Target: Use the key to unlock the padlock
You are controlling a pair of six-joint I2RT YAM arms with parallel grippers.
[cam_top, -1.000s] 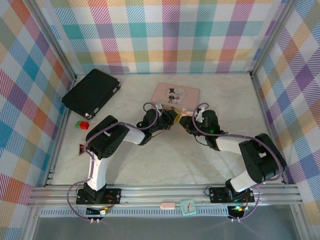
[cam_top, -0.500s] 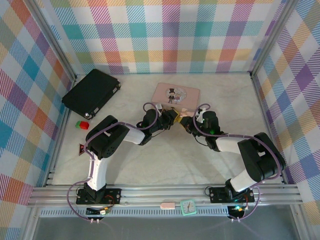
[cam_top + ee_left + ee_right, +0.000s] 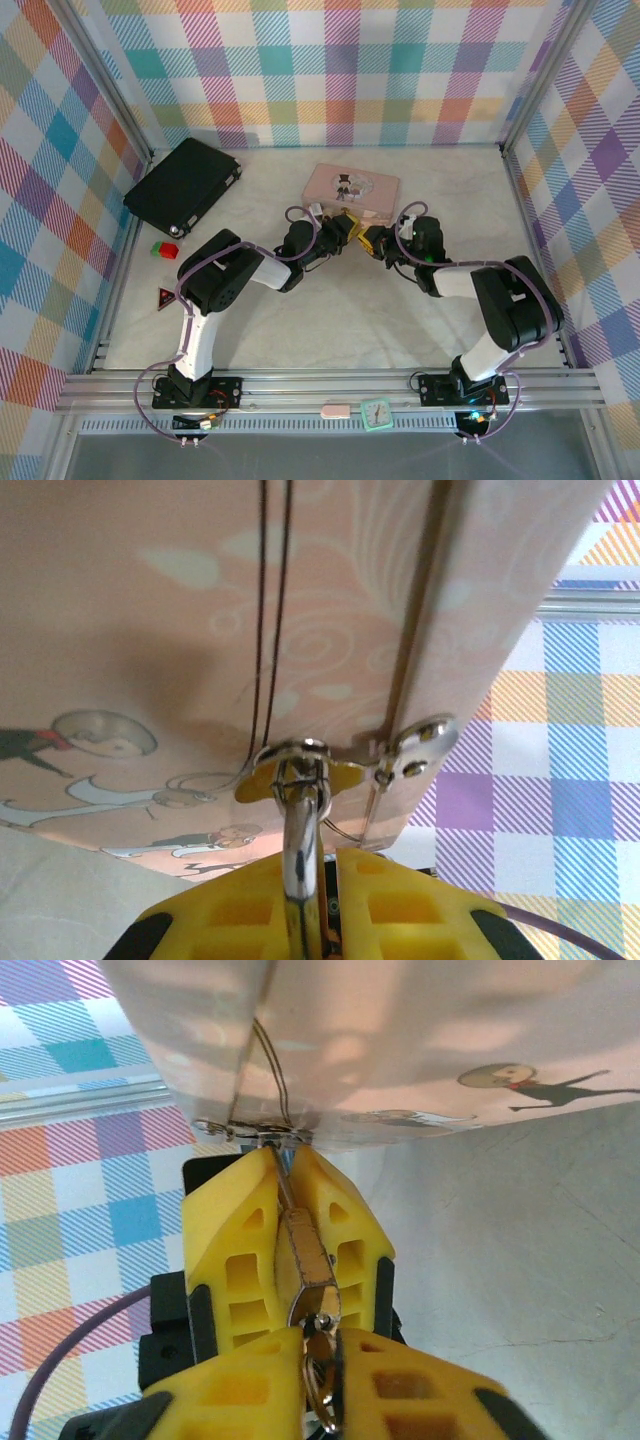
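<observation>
In the top view the two arms meet just below the pink tin (image 3: pixel 352 187) at the centre of the table. The left gripper (image 3: pixel 343 229) and the right gripper (image 3: pixel 371 240) face each other almost tip to tip. The lock between them is too small there to make out.

The right wrist view shows it plainly. The brass padlock (image 3: pixel 308 1260) is clamped between the yellow fingers of the left gripper (image 3: pixel 288 1188), at the middle of the frame. Its thin shackle runs up to the tin's (image 3: pixel 420 1030) edge. At the bottom centre the right gripper (image 3: pixel 320 1355) is closed on the key (image 3: pixel 322 1400), whose tip touches the near end of the padlock body. How deep it sits I cannot tell.

The left wrist view hides the body and the key. The left gripper (image 3: pixel 305 870) pinches the silver shackle (image 3: pixel 299 825), which passes through a gold-coloured hasp (image 3: pixel 300 772) on the tin (image 3: pixel 150 610).

A black case (image 3: pixel 182 185) lies at the upper left of the top view, with red and green blocks (image 3: pixel 165 248) below it.
</observation>
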